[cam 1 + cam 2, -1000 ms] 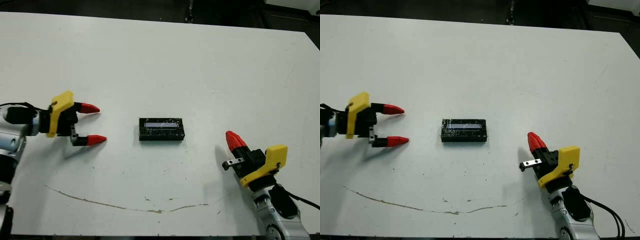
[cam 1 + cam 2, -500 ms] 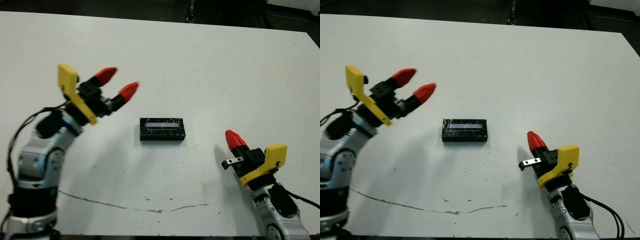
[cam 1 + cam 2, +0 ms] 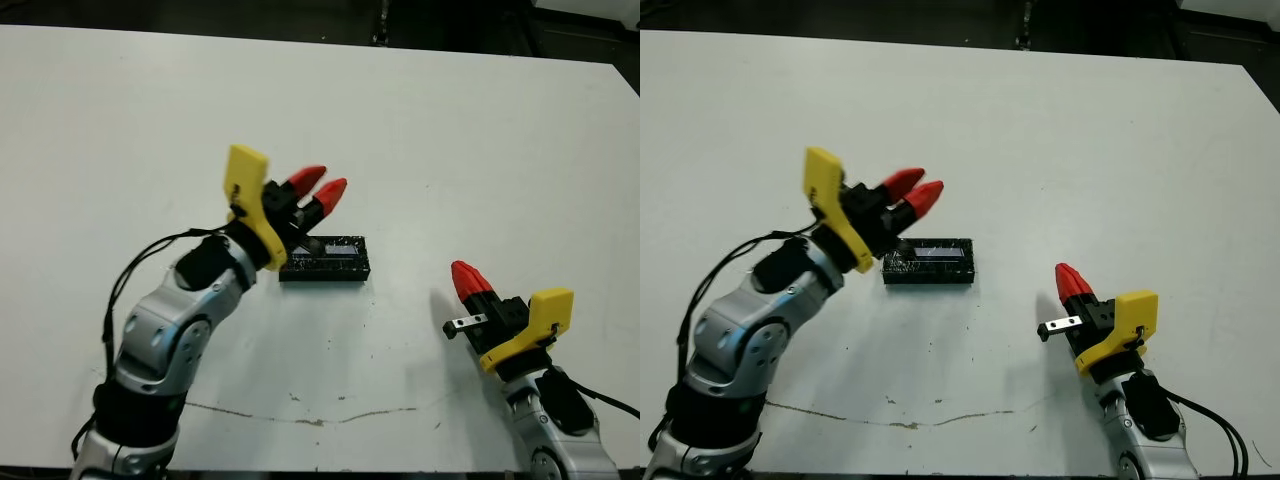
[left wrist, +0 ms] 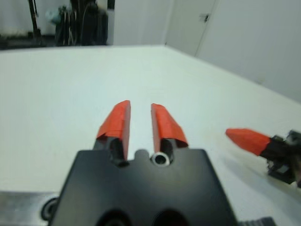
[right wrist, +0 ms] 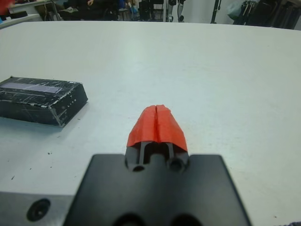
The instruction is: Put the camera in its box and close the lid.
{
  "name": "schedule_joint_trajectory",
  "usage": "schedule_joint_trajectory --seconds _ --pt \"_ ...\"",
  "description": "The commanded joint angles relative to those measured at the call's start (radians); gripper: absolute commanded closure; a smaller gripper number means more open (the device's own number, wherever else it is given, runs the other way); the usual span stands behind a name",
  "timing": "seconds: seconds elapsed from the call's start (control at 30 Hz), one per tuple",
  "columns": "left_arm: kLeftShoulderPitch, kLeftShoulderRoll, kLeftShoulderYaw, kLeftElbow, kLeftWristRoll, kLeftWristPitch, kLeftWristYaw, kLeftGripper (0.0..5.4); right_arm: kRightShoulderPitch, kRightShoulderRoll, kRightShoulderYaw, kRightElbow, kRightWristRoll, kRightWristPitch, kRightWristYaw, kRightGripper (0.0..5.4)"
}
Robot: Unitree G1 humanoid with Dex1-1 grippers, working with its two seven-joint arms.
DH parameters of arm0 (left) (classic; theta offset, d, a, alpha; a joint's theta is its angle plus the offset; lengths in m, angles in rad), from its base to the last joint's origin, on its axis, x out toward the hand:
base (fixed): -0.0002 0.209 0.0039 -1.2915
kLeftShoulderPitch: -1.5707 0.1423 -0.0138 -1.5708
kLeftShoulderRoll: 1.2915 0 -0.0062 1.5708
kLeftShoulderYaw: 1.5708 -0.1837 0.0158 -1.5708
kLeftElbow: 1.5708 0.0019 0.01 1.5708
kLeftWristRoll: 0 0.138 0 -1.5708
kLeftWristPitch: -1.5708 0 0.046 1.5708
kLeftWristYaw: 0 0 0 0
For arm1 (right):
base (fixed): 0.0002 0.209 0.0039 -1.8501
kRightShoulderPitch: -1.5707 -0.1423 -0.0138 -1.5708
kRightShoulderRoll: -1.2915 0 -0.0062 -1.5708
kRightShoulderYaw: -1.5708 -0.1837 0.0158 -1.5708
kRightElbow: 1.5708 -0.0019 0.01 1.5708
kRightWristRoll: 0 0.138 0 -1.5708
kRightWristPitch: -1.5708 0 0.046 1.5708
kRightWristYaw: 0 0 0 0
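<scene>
A black glossy block with silvery patches and a pale strip on top, the lid [image 3: 338, 262], lies flat in the middle of the table. The box and the camera are hidden or out of view. My left gripper [image 3: 322, 186] is raised over the lid's left end, its red fingers [image 4: 116, 121] parallel with a narrow gap between them and nothing held. It does not touch the lid. My right gripper [image 3: 462, 272] rests low near the front right, apart from the lid [image 5: 40, 96], with its red fingertips [image 5: 156, 123] pressed together on nothing.
The white table [image 3: 450, 130] runs back to a dark far edge. A thin brown streak [image 3: 300, 415] crosses its front part. My left forearm and a black cable [image 3: 150, 265] reach in from the front left.
My left arm has swung from the table's left side in over the lid's left end, and its fingers have drawn closer together. The right arm and the lid have not moved.
</scene>
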Motion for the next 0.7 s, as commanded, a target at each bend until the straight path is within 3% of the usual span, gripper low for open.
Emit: schedule_joint_trajectory --seconds 0.03,0.17,0.43,0.7 --pt "-0.008 -0.035 -0.015 0.037 0.011 0.079 0.042 4.86 0.015 -0.006 0.002 -0.010 -0.015 0.012 -0.014 5.40" --pt "0.026 -0.054 -0.036 0.064 0.027 0.114 0.063 5.38 0.015 -0.005 -0.006 0.001 0.015 0.009 0.003 5.40" --pt "0.123 -0.020 -0.091 0.080 0.069 0.156 0.053 5.38 0.016 -0.005 -0.006 0.007 0.015 0.005 0.004 5.40" --pt "0.217 -0.024 -0.094 0.086 0.057 0.192 0.056 5.38 0.016 -0.006 -0.003 0.010 0.016 0.001 0.002 5.40"
